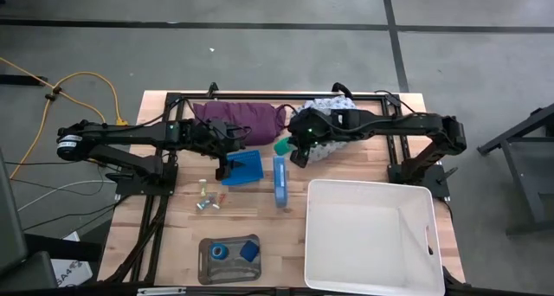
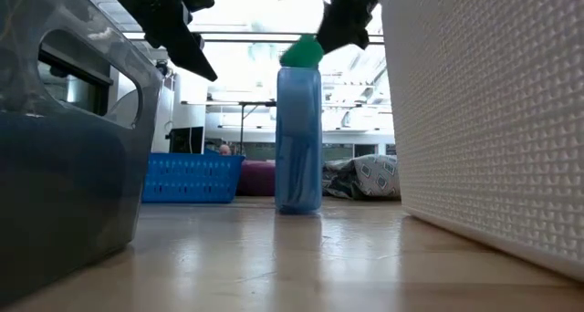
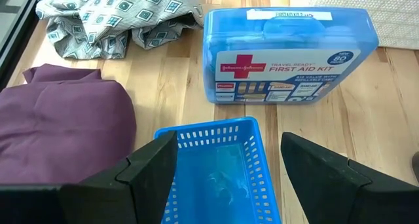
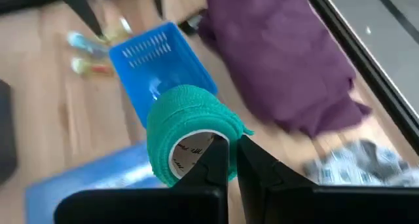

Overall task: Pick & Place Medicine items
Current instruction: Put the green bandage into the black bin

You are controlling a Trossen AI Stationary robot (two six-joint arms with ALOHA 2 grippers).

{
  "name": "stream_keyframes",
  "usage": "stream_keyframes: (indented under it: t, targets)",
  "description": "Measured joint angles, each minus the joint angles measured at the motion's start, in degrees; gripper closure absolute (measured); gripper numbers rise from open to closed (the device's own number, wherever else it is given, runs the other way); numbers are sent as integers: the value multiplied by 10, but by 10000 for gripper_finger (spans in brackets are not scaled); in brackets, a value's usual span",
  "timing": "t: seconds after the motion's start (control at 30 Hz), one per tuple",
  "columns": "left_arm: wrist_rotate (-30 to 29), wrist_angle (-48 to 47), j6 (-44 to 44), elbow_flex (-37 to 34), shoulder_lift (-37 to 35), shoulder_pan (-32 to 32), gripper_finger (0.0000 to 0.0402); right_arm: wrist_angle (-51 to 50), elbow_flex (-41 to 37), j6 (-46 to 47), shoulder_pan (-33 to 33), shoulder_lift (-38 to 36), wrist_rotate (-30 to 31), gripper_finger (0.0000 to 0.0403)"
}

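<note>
My right gripper (image 4: 234, 152) is shut on the green roll (image 4: 186, 129) and holds it in the air (image 1: 283, 146), above the upright blue first aid kit (image 1: 280, 182). My left gripper (image 3: 229, 137) is open and hovers over the small blue basket (image 3: 219, 175), a finger on each side, touching nothing. In the high view it is at the basket's left edge (image 1: 227, 162). Several tiny vials (image 1: 208, 199) lie on the wood near the basket. A blue roll (image 1: 220, 251) and a small blue block (image 1: 250, 249) sit in a clear grey container (image 1: 205, 270). My right gripper pinches the green roll's wall (image 4: 226, 129); one finger (image 4: 216, 160) seems to sit in the core and the other (image 4: 256, 162) outside. The roll is lifted clear (image 2: 301, 52), just above the first aid kit's top.
A large white bin (image 1: 415, 201) fills the table's near right; its wall (image 2: 484, 120) stands close to the kit (image 2: 298, 139). A purple cloth (image 1: 238, 119) and a patterned cloth (image 1: 327, 104) lie at the far edge. Bare wood lies between the vials and the grey container.
</note>
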Motion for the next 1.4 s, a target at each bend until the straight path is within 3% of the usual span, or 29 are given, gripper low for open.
stream_keyframes:
  t: [0.37, 0.5, 0.63, 1.17, 1.4]
  targets:
    - [0, 0, 1, 0, 0, 0, 136, 65, 0, -11, 38, 0, -27, 398]
    - [61, -54, 156, -1, -5, 5, 136, 67, 0, -10, 50, 0, -26, 396]
    - [75, -43, 213, 0, -4, 6, 136, 67, 0, -10, 63, 0, -26, 397]
    - [75, 33, 40, 0, 2, 5, 136, 100, 0, -11, 98, 1, -25, 397]
    - [77, 106, 49, 0, 2, 0, 136, 121, 0, -11, 98, 1, -24, 397]
